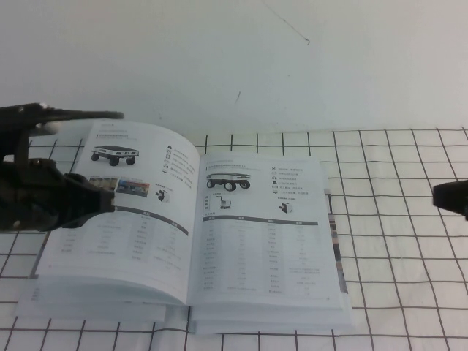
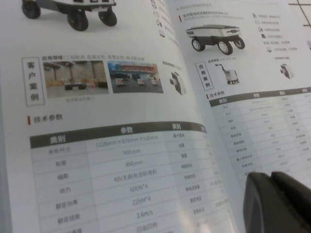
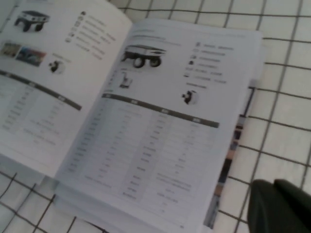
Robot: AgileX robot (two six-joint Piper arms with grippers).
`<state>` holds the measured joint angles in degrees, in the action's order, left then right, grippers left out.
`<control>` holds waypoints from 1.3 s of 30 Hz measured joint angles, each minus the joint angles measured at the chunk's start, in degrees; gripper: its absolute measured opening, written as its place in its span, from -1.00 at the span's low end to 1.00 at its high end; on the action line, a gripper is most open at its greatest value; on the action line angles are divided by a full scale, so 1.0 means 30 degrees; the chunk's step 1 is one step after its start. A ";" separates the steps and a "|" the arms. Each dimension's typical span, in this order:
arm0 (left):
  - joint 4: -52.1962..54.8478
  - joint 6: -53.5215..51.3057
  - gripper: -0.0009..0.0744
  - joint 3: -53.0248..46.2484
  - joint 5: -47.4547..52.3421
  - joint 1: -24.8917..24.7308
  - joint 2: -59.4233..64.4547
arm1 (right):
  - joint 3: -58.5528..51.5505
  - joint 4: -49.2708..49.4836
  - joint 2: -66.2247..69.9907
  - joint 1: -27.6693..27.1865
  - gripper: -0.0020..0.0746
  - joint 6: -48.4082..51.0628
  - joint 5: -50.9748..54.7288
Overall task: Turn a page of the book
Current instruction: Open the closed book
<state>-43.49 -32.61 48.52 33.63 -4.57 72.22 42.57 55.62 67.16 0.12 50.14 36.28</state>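
The book (image 1: 194, 241) lies open on the gridded surface (image 1: 409, 241), its near edge showing stacked page ends. The page (image 1: 267, 230) with the single white cart lies flat as the right-hand leaf; the wrist views make its dark bar and table legible. The left gripper (image 1: 88, 199) hovers over the left leaf's outer edge, its fingers' state unclear. The right gripper (image 1: 442, 196), fingers clenched, sits well apart over bare grid.

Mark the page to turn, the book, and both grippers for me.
Page (image 1: 267, 227): high view, middle of the right-hand sheet.
Book (image 1: 117, 227): high view, left-hand sheet's table.
Left gripper (image 1: 91, 199): high view, fingertips over the book's left edge.
Right gripper (image 1: 447, 196): high view, tip at the right edge, off the book.
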 joint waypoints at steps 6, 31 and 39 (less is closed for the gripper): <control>0.1041 -0.0272 -0.98 0.1978 0.1344 0.0000 0.3282 | 0.0143 0.2872 0.2461 0.1148 -0.88 0.5065 0.1128; 0.4825 0.1655 -0.98 0.2481 0.0907 0.0000 0.9060 | 0.4997 0.3574 1.3124 0.3571 -0.16 0.6629 -0.0413; 0.4825 0.1655 -0.98 0.2511 0.0595 0.0000 1.0292 | 0.5045 0.3927 1.4165 0.3571 -0.06 0.6629 -0.1074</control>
<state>-29.01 -27.65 56.06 35.42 -4.57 103.09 57.71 67.41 109.65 10.84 70.03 33.06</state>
